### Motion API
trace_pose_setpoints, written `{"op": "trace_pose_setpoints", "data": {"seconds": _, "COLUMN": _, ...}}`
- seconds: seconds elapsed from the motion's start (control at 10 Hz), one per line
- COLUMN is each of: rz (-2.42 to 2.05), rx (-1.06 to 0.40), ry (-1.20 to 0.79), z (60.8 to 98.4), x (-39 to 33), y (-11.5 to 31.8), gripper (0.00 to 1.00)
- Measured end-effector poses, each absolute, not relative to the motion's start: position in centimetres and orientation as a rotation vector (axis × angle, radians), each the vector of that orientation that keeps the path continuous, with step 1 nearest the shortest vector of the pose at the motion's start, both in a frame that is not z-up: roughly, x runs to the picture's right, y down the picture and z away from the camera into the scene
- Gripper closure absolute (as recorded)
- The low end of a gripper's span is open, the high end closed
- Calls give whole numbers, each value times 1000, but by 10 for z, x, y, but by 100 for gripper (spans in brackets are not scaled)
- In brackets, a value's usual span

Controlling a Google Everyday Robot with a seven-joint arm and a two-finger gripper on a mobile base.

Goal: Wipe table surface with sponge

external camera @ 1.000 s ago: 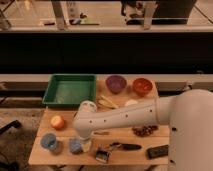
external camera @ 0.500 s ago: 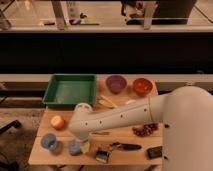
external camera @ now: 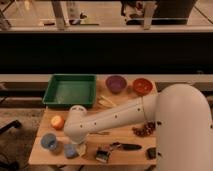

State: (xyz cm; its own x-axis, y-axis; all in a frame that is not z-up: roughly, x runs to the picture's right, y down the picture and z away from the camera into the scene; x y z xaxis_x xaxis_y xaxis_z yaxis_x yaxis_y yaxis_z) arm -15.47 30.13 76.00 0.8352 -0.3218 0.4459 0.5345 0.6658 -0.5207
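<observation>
The small blue rectangular sponge (external camera: 70,150) is held in the tool (external camera: 81,148), low over the light-brown wooden worktop (external camera: 127,136); I cannot tell the tool's opening.

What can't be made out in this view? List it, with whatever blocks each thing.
- The tool, low at the table's front-left holding the small blue sponge: largely hidden beneath the white arm in the camera view.
- Light-brown wooden tabletop: the arm covers its middle strip.
- Small dark object, front-right: too small to identify.
</observation>
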Motion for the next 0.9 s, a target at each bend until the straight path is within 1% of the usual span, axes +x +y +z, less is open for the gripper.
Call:
{"op": "trace_pose_setpoints", "data": {"seconds": 0.3, "rz": -512, "rx": -688, "ry": -340, "z": 750, "x": -156, "y": 305, "gripper": 72}}
{"op": "trace_pose_setpoints", "data": {"seconds": 0.7, "rz": -506, "rx": -677, "ry": -316, "z": 738, "x": -137, "y": 296, "gripper": 72}}
{"op": "trace_pose_setpoints", "data": {"seconds": 0.8, "rz": -502, "rx": -678, "ry": -301, "z": 738, "x": -129, "y": 294, "gripper": 73}}
{"op": "trace_pose_setpoints", "data": {"seconds": 0.9, "rz": -504, "rx": -679, "ry": -285, "z": 740, "x": -123, "y": 293, "gripper": 76}}
